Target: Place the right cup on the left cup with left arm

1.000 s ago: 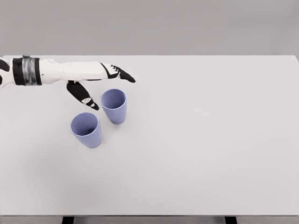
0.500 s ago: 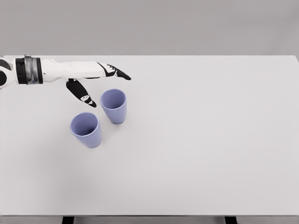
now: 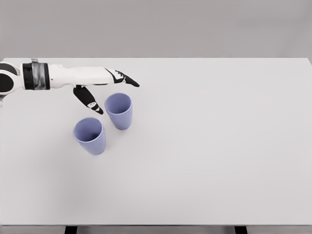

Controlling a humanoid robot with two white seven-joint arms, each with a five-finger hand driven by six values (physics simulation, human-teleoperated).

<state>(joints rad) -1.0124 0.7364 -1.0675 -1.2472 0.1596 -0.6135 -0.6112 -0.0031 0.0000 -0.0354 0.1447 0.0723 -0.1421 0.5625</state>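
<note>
Right cup (image 3: pixel 118 110) stands upright on the white table (image 3: pixel 204 146) in the head view, left of centre. At its 8 o'clock, just beside it, the left cup (image 3: pixel 89 135) stands upright too. The left hand (image 3: pixel 100 85) hovers at the right cup's 11 o'clock, fingers spread, grasping nothing; its thumb (image 3: pixel 89 99) points down near the rim.

no readable text, labels, brands, numbers or signs anywhere in view
</note>
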